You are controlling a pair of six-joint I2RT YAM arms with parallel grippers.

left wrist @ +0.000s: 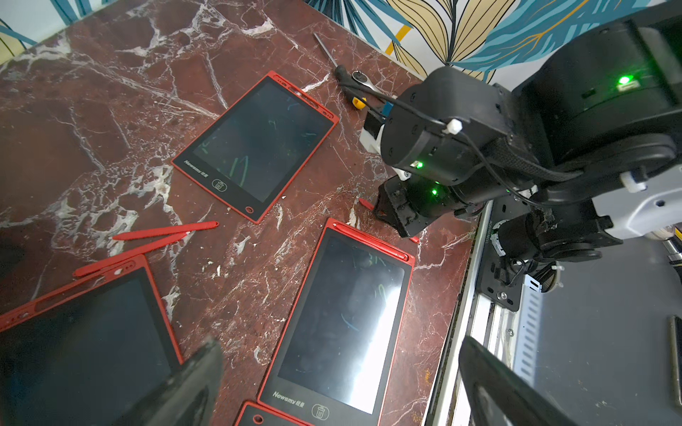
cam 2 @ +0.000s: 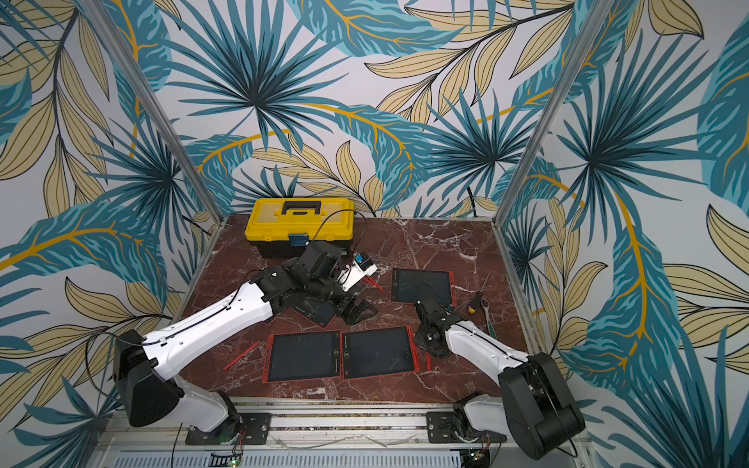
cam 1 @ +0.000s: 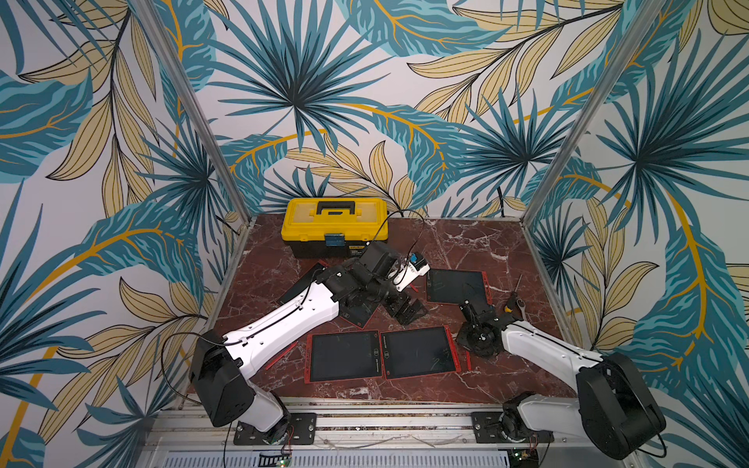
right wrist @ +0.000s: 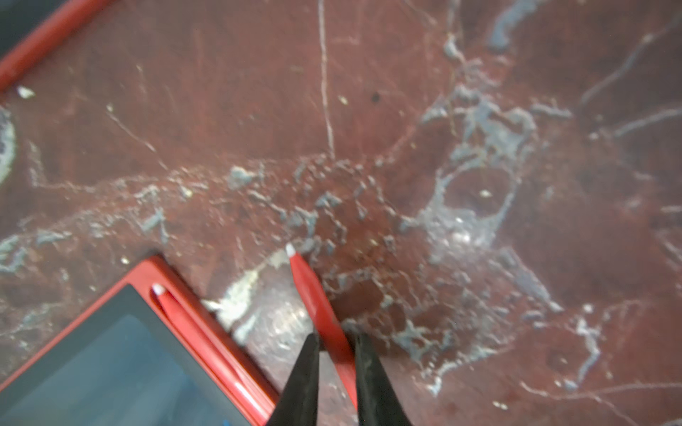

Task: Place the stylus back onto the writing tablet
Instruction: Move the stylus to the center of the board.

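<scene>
Stylus [right wrist: 313, 291] lies on the table [right wrist: 479, 110] just beside a tablet [right wrist: 110, 350]. The right gripper [right wrist: 336, 337] straddles it, jaws narrow; whether it grips is unclear. The left gripper [left wrist: 339, 343] gapes wide, empty.

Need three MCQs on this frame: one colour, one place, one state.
1. Toolbox lid: A) red B) yellow C) white
2. The stylus between the right gripper fingers lies: A) on the table beside a tablet B) on the toolbox C) in a tablet's slot
3. Left gripper: A) shut on a stylus B) shut, empty C) open, empty

Key: 1B, the lid is plainly yellow; 2A, its white tip rests on the table near the tablet's corner; 3C, fingers spread wide with nothing between.
</scene>
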